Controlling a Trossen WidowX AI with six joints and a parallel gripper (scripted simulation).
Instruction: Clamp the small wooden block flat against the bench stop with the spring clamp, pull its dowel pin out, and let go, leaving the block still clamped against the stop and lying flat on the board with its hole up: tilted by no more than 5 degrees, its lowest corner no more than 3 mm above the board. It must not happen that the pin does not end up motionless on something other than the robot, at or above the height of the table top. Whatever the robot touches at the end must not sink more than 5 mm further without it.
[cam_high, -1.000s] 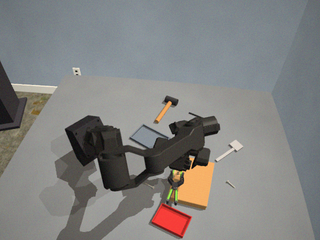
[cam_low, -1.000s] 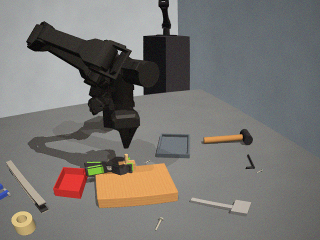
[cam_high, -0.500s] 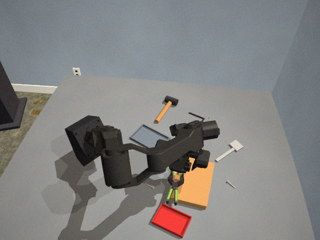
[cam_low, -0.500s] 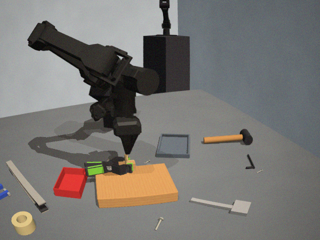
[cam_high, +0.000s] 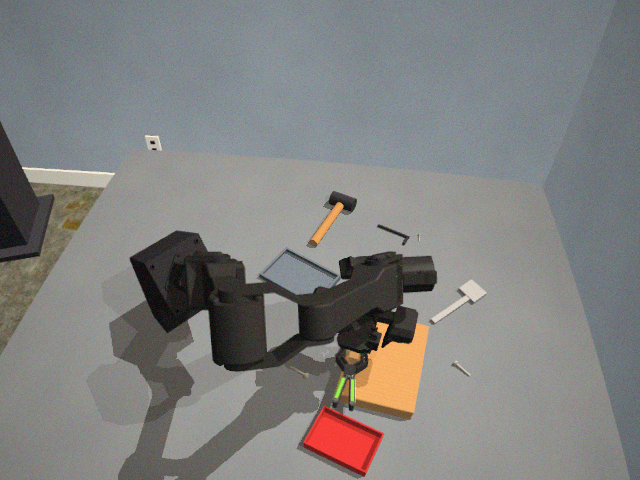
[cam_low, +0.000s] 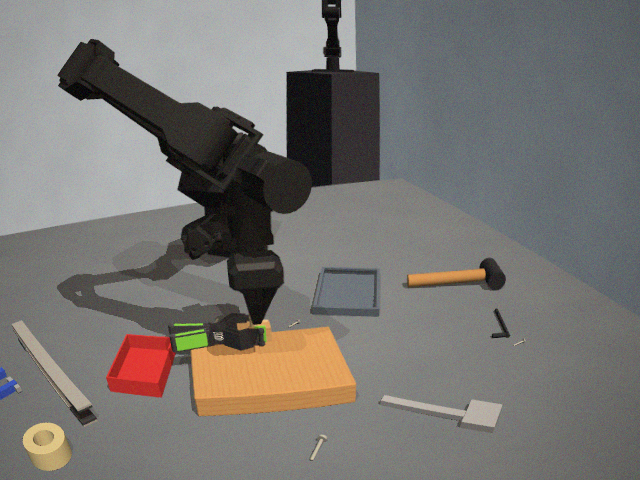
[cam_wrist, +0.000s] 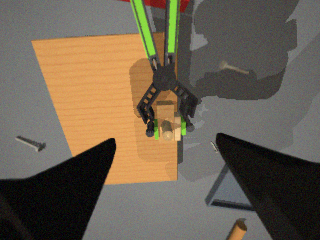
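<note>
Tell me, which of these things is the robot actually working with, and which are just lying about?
In the job:
wooden board
spring clamp, gripping the small block
dowel pin in the block
robot's hand, open, above the pin

Lying about:
mallet
red tray
grey tray
tape roll
loose screws
</note>
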